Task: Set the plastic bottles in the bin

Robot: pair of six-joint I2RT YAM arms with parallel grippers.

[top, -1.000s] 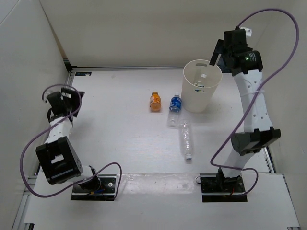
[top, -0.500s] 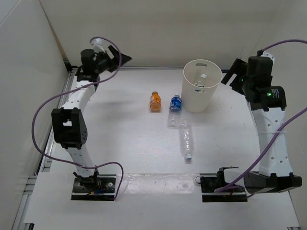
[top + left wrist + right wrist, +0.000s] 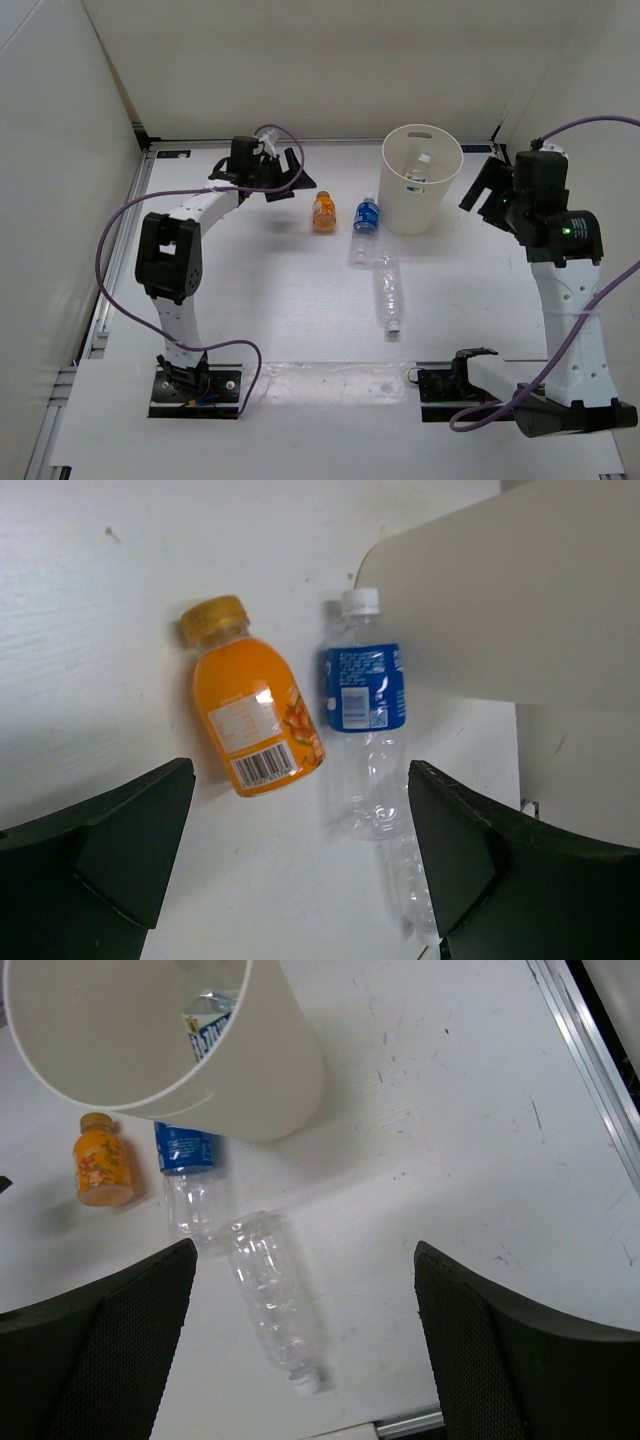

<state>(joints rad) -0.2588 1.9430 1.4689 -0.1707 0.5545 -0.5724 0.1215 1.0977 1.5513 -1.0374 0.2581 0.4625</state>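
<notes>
**Surface** (image 3: 260, 300): white, flat, walled on three sides; it carries every item below.

**Bin** (image 3: 415, 212): white tapered bucket, upright, at the far side right of centre, with a slot handle cut near the rim.

**Bottle in the bin** (image 3: 205, 1022): clear with a blue label, lying inside against the wall.

**Orange bottle** (image 3: 250, 712): short, with a gold cap, lying on its side left of the bin and well apart from it. Its cap points to the far side.

**Blue-label bottle** (image 3: 365, 720): clear with a white cap, lying just beside the orange bottle and parallel to it. The cap sits close by the foot of the bin.

**Plain bottle** (image 3: 387, 293): clear, without a label, lying nearer the arms. Its white cap points toward the near edge, and its base is just beside the base of the blue-label bottle. Whether they touch cannot be told.

**Left claw** (image 3: 301, 767): released, jaws spread wide, hanging to the left of the orange and blue-label bottles, clear of both.

**Right claw** (image 3: 305, 1247): released, jaws spread wide, held high just right of the bin.

**Cables** (image 3: 112, 225): purple, one looping along each arm.
</notes>
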